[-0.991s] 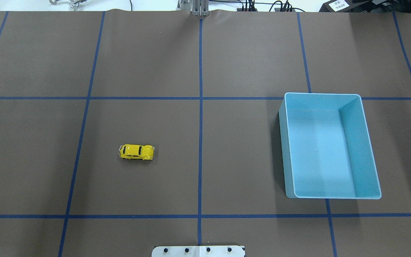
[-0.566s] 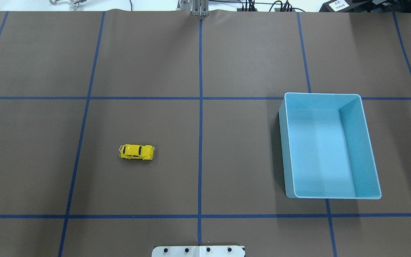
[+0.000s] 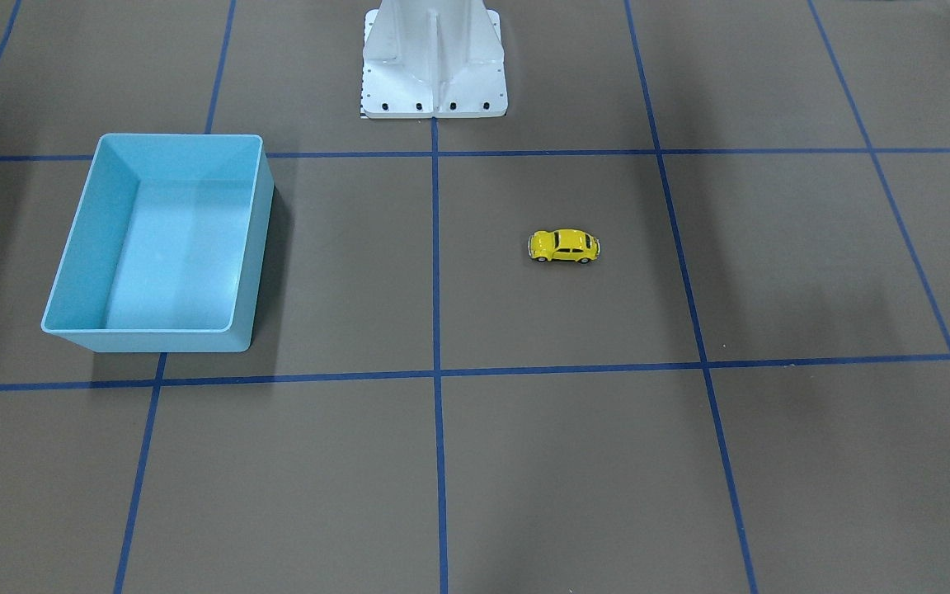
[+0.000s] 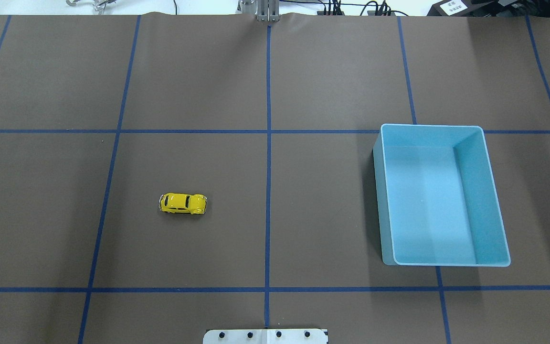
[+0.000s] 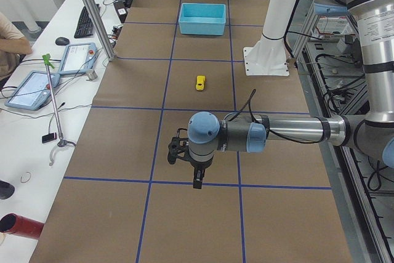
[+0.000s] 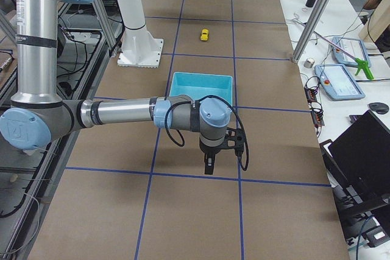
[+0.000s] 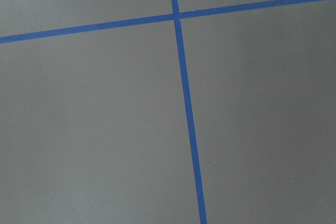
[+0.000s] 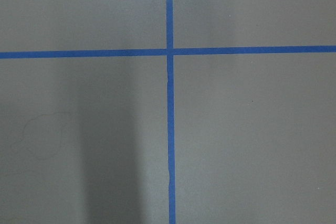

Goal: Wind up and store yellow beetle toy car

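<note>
We saw the left tool [image 5: 196, 178] only from one end of the counter [image 4: 332, 71], hanging fingers-down over bare brown paper well short of the car [image 4: 183, 203]. The right tool [image 6: 208, 164] we saw only from the other end, hanging the same way on the near side of the bin [image 4: 431, 126]. From those views we could not tell whether either was released or clenched. Both wrist cameras showed only paper and blue tape lines, so we judged that neither tool held or touched anything.

The car stood on its wheels on the robot's left half of the counter, its length lying along the counter, well apart from the bin, which sat open on the right half.

We judged the car light and hard, with a glossy rounded shell that fingers could easily slide off. It would also roll away if nudged from either end. The best hold seemed to be across its two flat sides, low between the wheels, not over the domed roof. We guessed that winding meant pressing it down and dragging it backward, which needs a firm, level hold
</note>
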Robot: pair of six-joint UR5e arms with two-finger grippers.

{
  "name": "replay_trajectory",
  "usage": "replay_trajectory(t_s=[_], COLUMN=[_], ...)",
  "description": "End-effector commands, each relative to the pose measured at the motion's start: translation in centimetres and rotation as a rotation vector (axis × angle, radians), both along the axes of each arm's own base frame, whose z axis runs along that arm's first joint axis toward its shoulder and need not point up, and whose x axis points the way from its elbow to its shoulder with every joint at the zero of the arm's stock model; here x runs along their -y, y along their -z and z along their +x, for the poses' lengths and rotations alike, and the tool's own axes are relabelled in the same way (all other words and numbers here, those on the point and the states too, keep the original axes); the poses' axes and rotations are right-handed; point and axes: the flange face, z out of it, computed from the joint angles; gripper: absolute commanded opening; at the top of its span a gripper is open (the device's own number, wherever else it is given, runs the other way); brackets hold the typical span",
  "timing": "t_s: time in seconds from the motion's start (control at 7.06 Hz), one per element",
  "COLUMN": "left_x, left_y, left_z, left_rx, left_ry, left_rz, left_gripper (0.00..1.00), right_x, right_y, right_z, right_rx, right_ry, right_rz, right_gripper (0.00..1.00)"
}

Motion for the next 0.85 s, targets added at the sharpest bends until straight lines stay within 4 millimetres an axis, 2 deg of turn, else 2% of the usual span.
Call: replay_trajectory(t_s=[0.0,0.14,0.28,0.42,0.57,0.71], left_x=[0.2,0.3,0.6,0.9,1.4,1.9], left_y=[-0.4,0.2,2.6,3.4,4.1,6.2], left_z=[0.5,0.6,0.6,0.6,2.5,6.0], left_rx=[-0.052,-0.054,-0.051,-0.052,-0.057,-0.065], left_ry=[-0.005,-0.010,-0.011,-0.016,-0.065,-0.154], left_rz=[-0.004,0.025,0.090,0.119,0.151,0.210], left_gripper=[1.00,1.00,1.00,1.00,1.00,1.00], right_x=[0.0,0.0,0.0,0.0,0.0,0.0], right_y=[0.0,-0.1,-0.1,-0.4,-0.4,-0.4], right_z=[0.0,0.0,0.0,0.0,0.0,0.0], right_rx=[0.001,0.001,0.000,0.000,0.000,0.000], right_ry=[0.001,0.005,0.005,0.004,0.003,0.003], right_rz=[0.002,0.003,0.003,-0.004,-0.005,-0.005], right_gripper=[1.00,1.00,1.00,1.00,1.00,1.00])
